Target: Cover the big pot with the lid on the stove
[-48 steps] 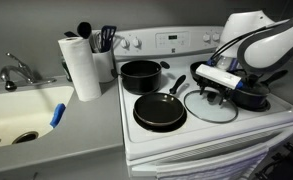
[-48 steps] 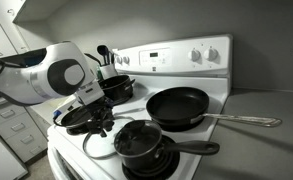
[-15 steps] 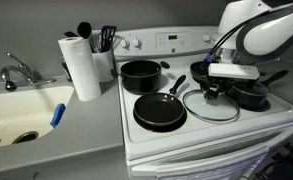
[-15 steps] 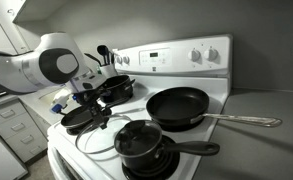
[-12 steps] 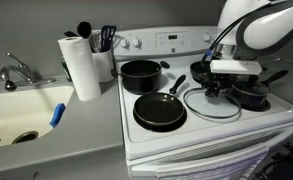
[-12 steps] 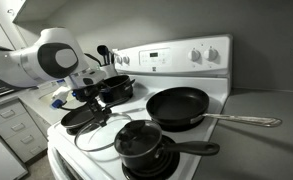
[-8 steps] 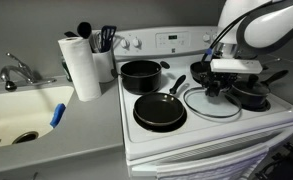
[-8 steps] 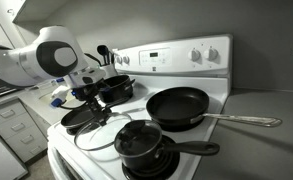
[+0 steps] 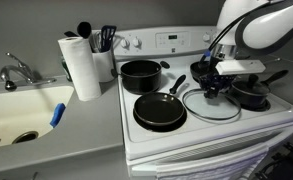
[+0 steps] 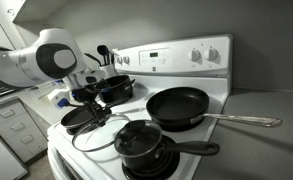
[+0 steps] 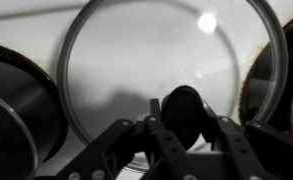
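We see the claw (image 11: pixel 186 122) drawn in on the small dark knob (image 11: pixel 183 103) at the middle of the lid (image 11: pixel 136 60); in the wrist view its two fingers (image 11: pixel 151 128) stand close on either side of that knob. The lid hangs from the claw between the front burners of the stove (image 9: pixel 186 138), its metal rim a little off the white top, and in both exterior views the claw (image 9: pixel 214 88) (image 10: pixel 94 100) stands right over its centre. The lid (image 9: pixel 211 108) hangs just beside a shallow frying pan (image 9: pixel 159 111) and near a small saucepan (image 9: pixel 252 96). The big pot (image 9: pixel 140 76) sits uncovered on a back burner, close under the raised panel with the knobs, apart from the lid, with the frying pan in front of it. In an exterior view we find the pot (image 10: pixel 117 88) behind the arm and the lid (image 10: pixel 91 135) at the stove's near edge. On the worktop (image 9: pixel 86 128) beside the stove stand a paper towel roll (image 9: pixel 83 66) and a sink (image 9: pixel 16 118)
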`<state>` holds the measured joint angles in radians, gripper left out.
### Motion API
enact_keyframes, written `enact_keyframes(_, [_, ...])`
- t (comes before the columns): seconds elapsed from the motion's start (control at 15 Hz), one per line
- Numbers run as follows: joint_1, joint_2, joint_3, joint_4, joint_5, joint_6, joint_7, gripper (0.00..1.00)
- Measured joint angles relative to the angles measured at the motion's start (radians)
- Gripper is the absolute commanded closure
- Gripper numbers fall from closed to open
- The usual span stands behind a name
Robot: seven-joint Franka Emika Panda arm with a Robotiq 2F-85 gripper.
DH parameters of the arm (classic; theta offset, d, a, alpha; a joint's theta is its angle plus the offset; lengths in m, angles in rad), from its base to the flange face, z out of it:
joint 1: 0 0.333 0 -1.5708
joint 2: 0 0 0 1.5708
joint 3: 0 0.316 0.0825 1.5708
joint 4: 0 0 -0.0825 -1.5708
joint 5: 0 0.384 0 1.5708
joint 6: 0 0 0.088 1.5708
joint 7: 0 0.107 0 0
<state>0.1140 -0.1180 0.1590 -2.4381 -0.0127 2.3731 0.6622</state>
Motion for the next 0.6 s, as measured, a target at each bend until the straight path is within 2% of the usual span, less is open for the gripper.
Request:
enact_keyframes(0.2, [0.007, 0.006, 0.000, 0.014, 0.003, -0.002, -0.125, 0.86])
enact_keyframes(0.4, [0.012, 0.022, 0.008, 0.044, 0.002, -0.002, -0.150, 0.86])
enact_keyframes(0.47, [0.014, 0.028, 0.011, 0.053, 0.003, -0.002, -0.145, 0.61])
enact_keyframes(0.53, [0.015, 0.033, 0.015, 0.060, 0.002, -0.002, -0.127, 0.61])
enact_keyframes(0.6, [0.015, 0.036, 0.019, 0.065, 0.001, -0.002, -0.110, 0.86])
